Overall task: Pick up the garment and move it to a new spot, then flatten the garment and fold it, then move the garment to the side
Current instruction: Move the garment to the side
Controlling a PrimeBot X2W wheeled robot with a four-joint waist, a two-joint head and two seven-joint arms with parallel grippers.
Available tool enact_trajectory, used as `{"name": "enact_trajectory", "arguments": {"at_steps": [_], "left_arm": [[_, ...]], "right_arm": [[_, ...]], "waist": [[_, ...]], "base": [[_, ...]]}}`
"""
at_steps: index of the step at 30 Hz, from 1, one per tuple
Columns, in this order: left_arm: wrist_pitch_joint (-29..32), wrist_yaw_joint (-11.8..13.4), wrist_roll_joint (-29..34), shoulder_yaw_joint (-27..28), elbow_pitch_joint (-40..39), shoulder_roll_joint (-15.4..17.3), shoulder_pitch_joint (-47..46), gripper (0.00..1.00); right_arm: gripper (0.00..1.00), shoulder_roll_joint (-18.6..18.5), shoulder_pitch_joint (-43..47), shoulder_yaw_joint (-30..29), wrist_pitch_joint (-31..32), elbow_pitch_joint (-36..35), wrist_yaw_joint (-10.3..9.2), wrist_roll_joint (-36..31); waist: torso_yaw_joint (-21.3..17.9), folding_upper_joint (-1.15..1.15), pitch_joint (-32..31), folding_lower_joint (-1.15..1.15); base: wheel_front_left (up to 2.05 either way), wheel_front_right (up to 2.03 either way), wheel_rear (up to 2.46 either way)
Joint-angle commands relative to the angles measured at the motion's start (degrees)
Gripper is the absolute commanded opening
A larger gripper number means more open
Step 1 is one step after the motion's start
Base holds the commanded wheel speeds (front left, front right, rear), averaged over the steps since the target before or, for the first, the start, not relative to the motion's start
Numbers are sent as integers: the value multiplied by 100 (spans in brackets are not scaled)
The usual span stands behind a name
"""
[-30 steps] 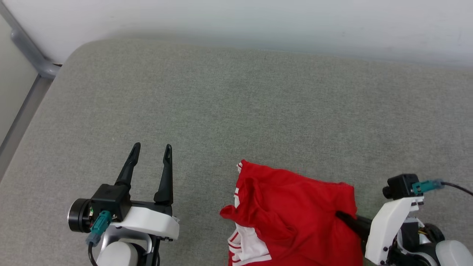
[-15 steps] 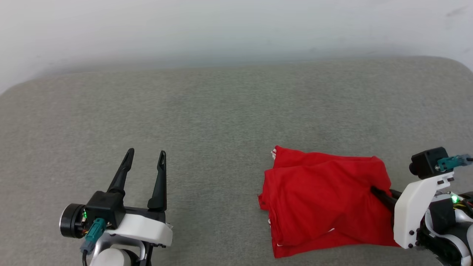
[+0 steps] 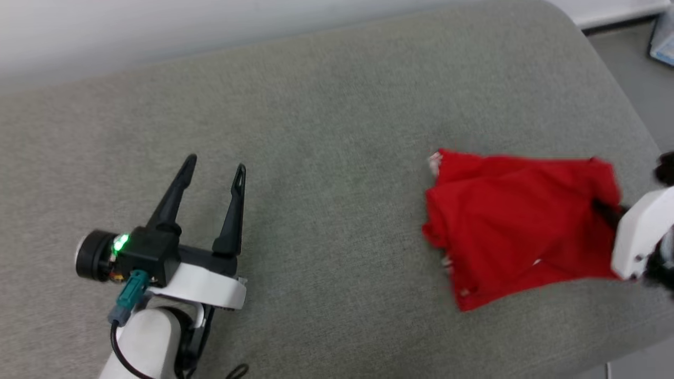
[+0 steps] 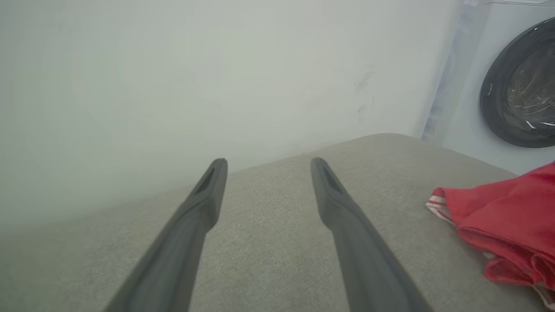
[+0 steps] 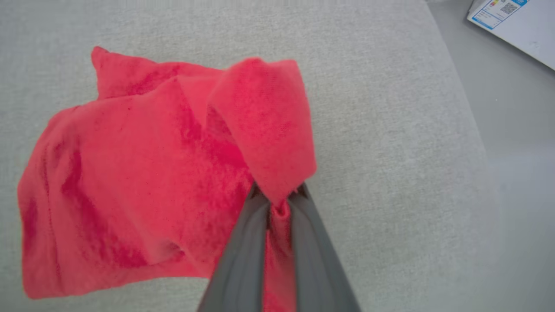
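Note:
The garment [image 3: 516,226] is a folded red bundle lying on the right part of the grey cushion [image 3: 326,158], a bit of striped trim showing at its left edge [image 4: 438,203]. My right gripper [image 5: 277,195] is shut on a pinch of the garment's red cloth [image 5: 264,125] at its right side; in the head view its dark fingers [image 3: 605,210] reach in from the right edge. My left gripper [image 3: 215,164] stands open over the bare cushion at the left, well apart from the garment, with nothing between its fingers [image 4: 342,208].
The cushion's rounded right edge [image 3: 626,105] lies close beside the garment, with floor [image 3: 642,73] beyond it. A pale wall [image 3: 158,26] runs along the far side. A washing machine door [image 4: 520,91] shows past the cushion, and the machine's white labelled body stands on the floor.
The head camera has swung to the right. My right gripper has carried the garment rightward, from the cushion's middle front to near its right edge. The left gripper has stayed open.

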Motion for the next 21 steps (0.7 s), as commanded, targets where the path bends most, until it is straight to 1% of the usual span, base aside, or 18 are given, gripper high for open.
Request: {"name": "enact_trajectory", "arguments": {"at_steps": [1, 6, 13, 17, 18, 19, 21], "left_arm": [[54, -36, 48, -18, -87, 69, -193, 100], [193, -99, 170, -84, -337, 186, -603, 100], [296, -129, 238, -52, -611, 342, -1045, 100], [283, -154, 275, -93, -665, 361, -1234, 100], [283, -154, 275, -93, -665, 361, -1234, 100], [262, -162, 281, -117, -662, 356, -1290, 100], [249, -164, 281, -131, -651, 348, -1309, 100]], "right_arm": [[0, -87, -296, -140, -137, 167, -5, -69], [0, -376, -993, -619, -582, 807, -6, -325], [0, -716, -1793, -1261, -1214, 1586, -6, -937], [0, -711, -2051, -1580, -1485, 1994, -5, -1255], [0, -711, -2051, -1580, -1485, 1994, -5, -1255], [0, -650, -2134, -1740, -1693, 2176, -6, -1472], [0, -611, -2172, -1806, -1809, 2265, -6, -1598]], "waist": [[-238, 0, 548, -1], [-163, 0, 1142, -1], [8, 0, 1790, -1], [135, 0, 1981, -1], [135, 0, 1981, -1], [176, 0, 2026, -1], [196, 0, 2037, -1]], "base": [[0, 0, 0], [0, 0, 0], [0, 0, 0], [0, 0, 0], [0, 0, 0], [0, 0, 0], [0, 0, 0]]}}
